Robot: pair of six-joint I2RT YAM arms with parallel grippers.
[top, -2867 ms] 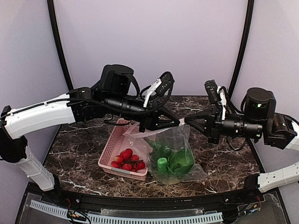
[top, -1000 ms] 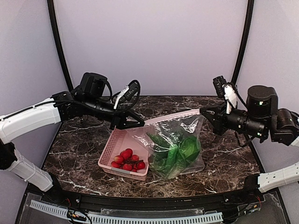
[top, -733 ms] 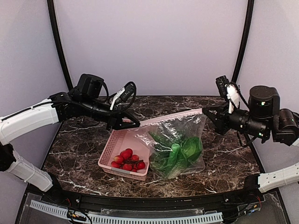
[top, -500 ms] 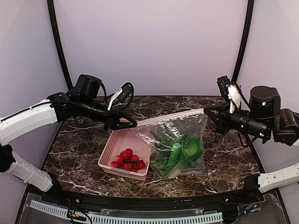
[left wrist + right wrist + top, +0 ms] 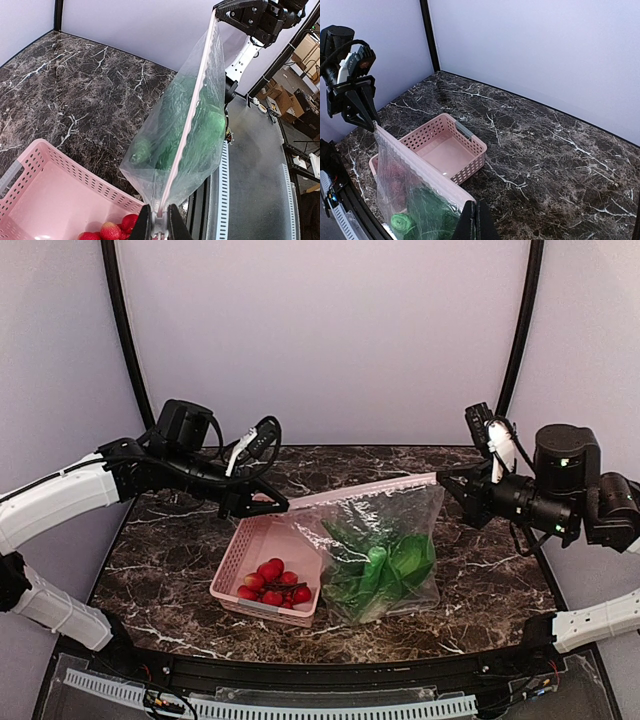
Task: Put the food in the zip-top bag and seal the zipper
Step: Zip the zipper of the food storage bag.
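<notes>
Although its lower end rests on the dark marble table (image 5: 480,585), the clear zip-top bag (image 5: 400,515) is held up by its top edge, with the green food (image 5: 380,568) heaped inside at the bottom. Just beside it, on its left, sits a pink basket (image 5: 262,540) holding red fruit (image 5: 272,583). Higher and farther back, the zipper (image 5: 360,489) stretches taut between both arms: the left gripper (image 5: 285,506) is pinched closed on one end, the right gripper (image 5: 440,480) on the other.
</notes>
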